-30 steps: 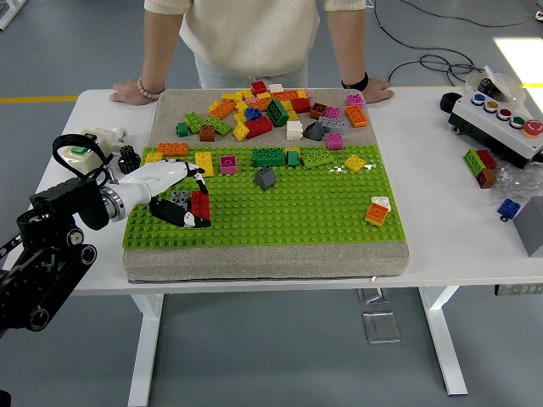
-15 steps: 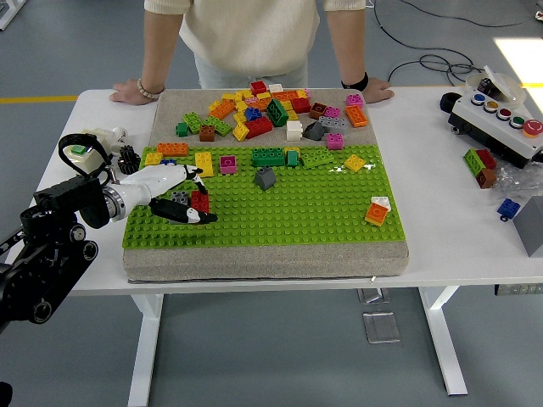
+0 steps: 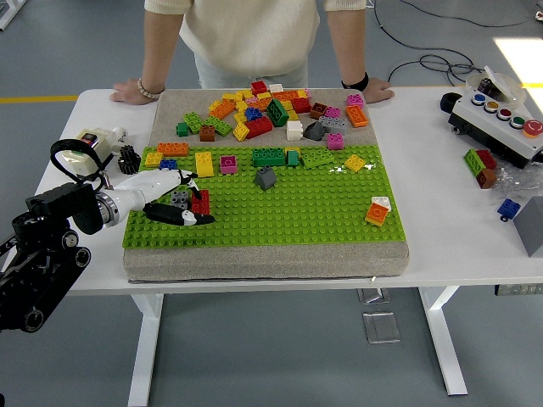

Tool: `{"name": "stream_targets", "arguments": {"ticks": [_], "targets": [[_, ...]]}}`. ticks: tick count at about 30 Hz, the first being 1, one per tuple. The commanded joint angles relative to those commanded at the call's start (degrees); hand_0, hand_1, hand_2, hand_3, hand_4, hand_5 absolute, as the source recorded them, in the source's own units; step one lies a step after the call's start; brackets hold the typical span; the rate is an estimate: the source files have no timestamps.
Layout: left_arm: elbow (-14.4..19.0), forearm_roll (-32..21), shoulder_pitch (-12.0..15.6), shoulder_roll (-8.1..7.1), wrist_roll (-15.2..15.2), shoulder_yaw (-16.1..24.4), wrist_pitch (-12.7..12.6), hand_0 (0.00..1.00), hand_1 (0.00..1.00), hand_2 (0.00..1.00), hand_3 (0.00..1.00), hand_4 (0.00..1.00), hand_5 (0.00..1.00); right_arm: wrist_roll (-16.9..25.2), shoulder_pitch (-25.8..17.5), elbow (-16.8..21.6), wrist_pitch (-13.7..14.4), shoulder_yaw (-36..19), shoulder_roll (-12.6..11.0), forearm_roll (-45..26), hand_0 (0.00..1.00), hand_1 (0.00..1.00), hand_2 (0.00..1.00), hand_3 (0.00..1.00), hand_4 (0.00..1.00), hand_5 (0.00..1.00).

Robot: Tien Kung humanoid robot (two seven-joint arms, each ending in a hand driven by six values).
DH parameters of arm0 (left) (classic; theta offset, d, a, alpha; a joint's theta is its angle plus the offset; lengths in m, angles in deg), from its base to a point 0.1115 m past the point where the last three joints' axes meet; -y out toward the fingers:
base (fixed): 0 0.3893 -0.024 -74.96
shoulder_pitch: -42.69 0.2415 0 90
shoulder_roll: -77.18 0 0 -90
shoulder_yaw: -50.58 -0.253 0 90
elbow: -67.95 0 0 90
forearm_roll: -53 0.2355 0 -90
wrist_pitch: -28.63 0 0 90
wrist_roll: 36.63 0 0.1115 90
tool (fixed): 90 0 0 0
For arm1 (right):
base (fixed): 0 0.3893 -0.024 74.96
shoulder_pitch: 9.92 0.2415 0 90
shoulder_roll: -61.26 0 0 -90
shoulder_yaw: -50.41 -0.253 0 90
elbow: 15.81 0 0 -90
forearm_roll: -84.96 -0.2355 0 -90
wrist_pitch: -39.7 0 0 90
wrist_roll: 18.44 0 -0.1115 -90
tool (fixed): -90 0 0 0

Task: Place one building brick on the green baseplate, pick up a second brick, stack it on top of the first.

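The green baseplate (image 3: 280,208) lies on a grey mat in the middle of the table. A red brick (image 3: 201,202) stands on its left part, right beside a grey brick (image 3: 178,198). My left hand (image 3: 188,198) reaches in from the left. Its fingers (image 3: 174,180) lie spread above the two bricks and its thumb (image 3: 185,217) lies below them, without gripping either brick. I cannot tell whether a fingertip still touches the red brick. My right hand is out of view.
A pile of loose bricks (image 3: 271,110) lies on the mat behind the baseplate. An orange and white brick (image 3: 377,210) sits at the plate's right. A button box (image 3: 501,119) and loose bricks (image 3: 481,165) are at far right. A person's hands (image 3: 127,91) rest on the far edge.
My left hand has stayed in about the same place and its fingers have uncurled from over the red brick. The red and grey bricks now show uncovered on the plate.
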Motion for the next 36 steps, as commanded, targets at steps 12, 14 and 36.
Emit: {"name": "stream_targets", "arguments": {"ticks": [12,14,36], "targets": [[-1.1,-0.2,-0.1,0.53,0.0,-0.3,-0.4,0.998,0.998,0.979,0.664,0.998,0.804,-0.1,0.0,0.0,0.0,0.0,0.0,0.0,0.756,0.685,0.732,0.754,0.998,0.503],[-1.3,-0.2,-0.2,0.64,0.0,-0.3,-0.5,0.998,0.995,0.978,0.665,0.998,0.793,-0.1,0.0,0.0,0.0,0.0,0.0,0.0,0.756,0.685,0.732,0.754,0.998,0.505],[-2.6,-0.6,-0.8,1.17,-0.1,-0.7,-0.9,0.998,0.995,0.974,0.661,0.998,0.784,0.0,0.1,0.0,0.0,-0.2,0.0,0.0,0.757,0.685,0.733,0.754,0.998,0.503]]}}
